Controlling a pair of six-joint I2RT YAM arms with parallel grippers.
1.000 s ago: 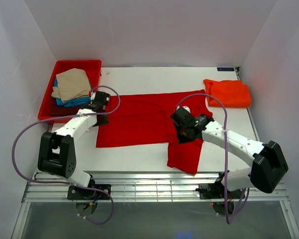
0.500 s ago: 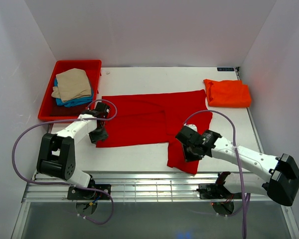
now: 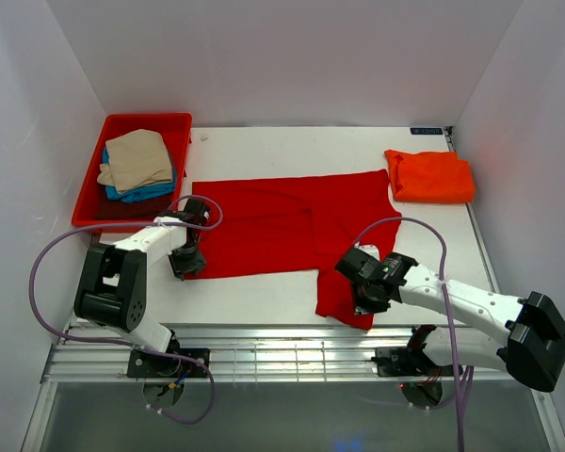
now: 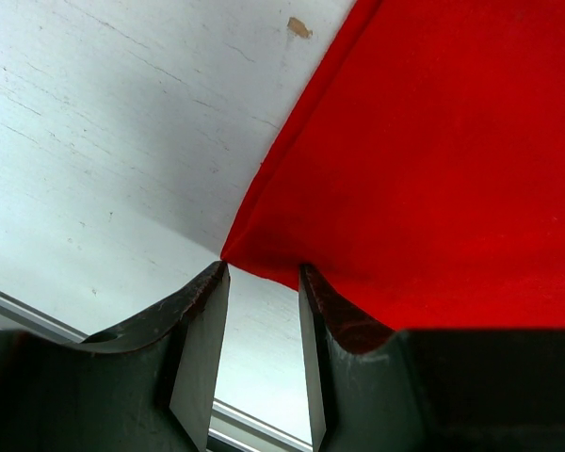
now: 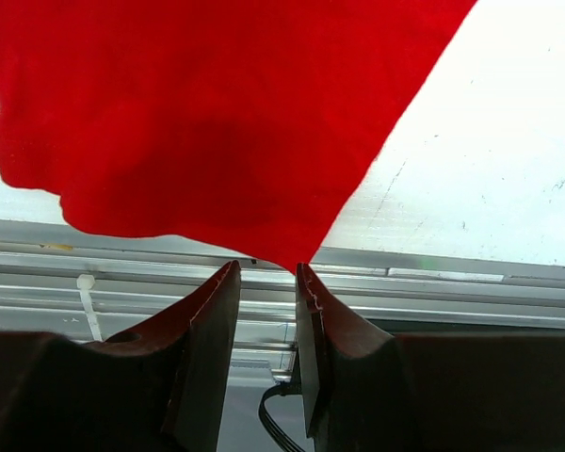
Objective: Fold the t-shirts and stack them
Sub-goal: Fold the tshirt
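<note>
A bright red t-shirt (image 3: 282, 221) lies folded in half lengthwise across the middle of the white table. My left gripper (image 3: 186, 266) is open at its near-left corner. In the left wrist view the cloth (image 4: 433, 169) has its corner just ahead of the gap in my left gripper (image 4: 264, 275). My right gripper (image 3: 369, 306) is open at the shirt's near-right corner. In the right wrist view the cloth (image 5: 217, 113) has its tip at the mouth of my right gripper (image 5: 266, 271). An orange-red t-shirt (image 3: 431, 175) lies folded at the far right.
A rigid red tray (image 3: 174, 125) at the far left holds a beige shirt (image 3: 137, 158) over a blue one (image 3: 143, 193). The table's metal rails (image 3: 301, 344) run along the near edge, just below the right gripper (image 5: 433, 282). White walls stand on three sides.
My left gripper has moved from beside the tray toward the near edge, to the shirt's near-left corner. My right gripper has moved from mid-shirt to the near-right corner.
</note>
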